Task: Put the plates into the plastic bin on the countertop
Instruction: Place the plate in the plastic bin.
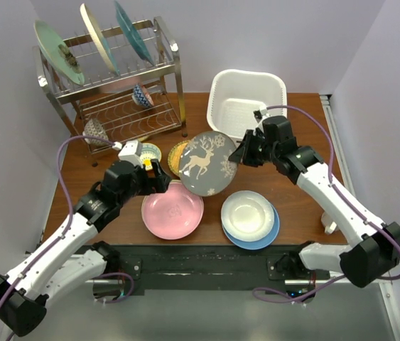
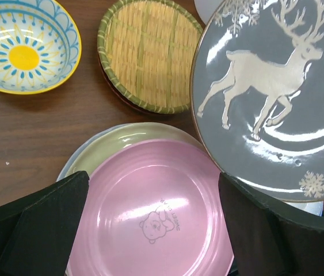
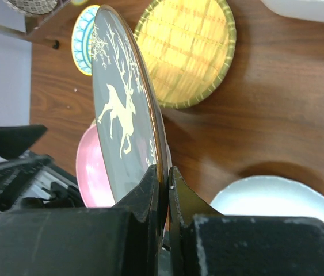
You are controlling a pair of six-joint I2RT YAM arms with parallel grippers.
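Clamped by its rim in the closed right pincer (image 3: 163,172): grey reindeer plate (image 1: 207,163), tilted above mid-counter (image 1: 197,117), near white plastic bin (image 1: 246,72) at far edge. Left pincer (image 1: 158,176) spread open over pink plate (image 1: 172,209).

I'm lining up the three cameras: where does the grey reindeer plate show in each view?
Top external: reindeer plate at centre, held by the right gripper.
Left wrist: plate at upper right.
Right wrist: plate edge-on, left of centre, clamped.
Shared landmark: yellow woven plate beside it.
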